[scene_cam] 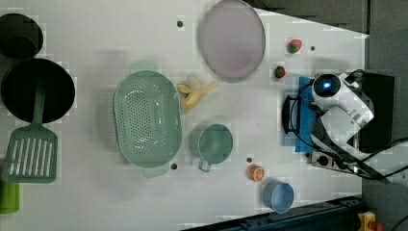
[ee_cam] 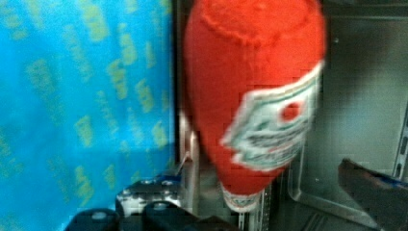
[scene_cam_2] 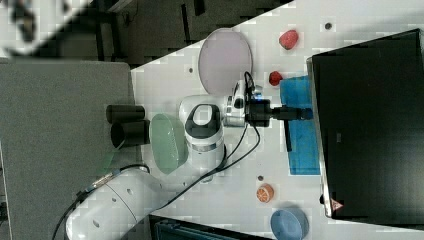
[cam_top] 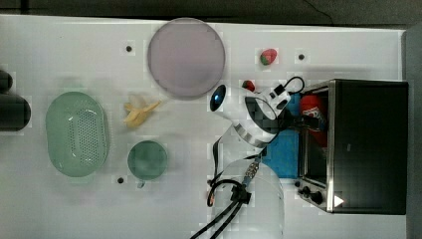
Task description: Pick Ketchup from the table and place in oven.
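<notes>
The ketchup, a red bottle with a white label, lies in the mouth of the black oven, which sits on the white table. In the wrist view the ketchup points its white cap end toward the bottom of the picture, with the oven's steel interior on one side and a blue patterned surface on the other. My gripper reaches to the oven opening. It is open: one dark finger stands well clear of the bottle, and nothing is held.
The blue surface lies flat in front of the oven. Two red strawberry toys, a purple plate, a banana, a green colander and a green cup sit farther off. An orange half and a blue bowl are near the table edge.
</notes>
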Action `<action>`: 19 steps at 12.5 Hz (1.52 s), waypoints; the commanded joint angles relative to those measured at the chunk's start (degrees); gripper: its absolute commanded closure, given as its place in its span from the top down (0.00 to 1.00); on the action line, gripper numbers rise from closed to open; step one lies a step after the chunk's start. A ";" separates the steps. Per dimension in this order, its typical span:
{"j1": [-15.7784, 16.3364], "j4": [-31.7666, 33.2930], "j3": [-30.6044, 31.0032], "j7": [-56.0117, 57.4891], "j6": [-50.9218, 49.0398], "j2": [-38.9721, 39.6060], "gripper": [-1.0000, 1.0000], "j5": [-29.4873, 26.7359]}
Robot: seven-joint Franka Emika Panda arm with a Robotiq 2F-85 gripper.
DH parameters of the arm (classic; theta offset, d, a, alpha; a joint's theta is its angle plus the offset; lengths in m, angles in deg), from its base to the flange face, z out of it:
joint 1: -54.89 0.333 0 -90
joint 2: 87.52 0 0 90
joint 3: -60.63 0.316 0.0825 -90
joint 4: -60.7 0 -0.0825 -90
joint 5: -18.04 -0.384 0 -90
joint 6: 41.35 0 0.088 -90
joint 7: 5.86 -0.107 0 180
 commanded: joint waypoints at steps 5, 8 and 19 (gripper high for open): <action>1.89 -1.04 5.61 7.38 0.45 -15.71 1.00 -30.92; 1.78 -3.05 5.90 14.68 -0.01 -24.13 1.00 -50.15; 1.67 -7.92 5.72 -4.43 -26.02 -45.10 1.00 -64.42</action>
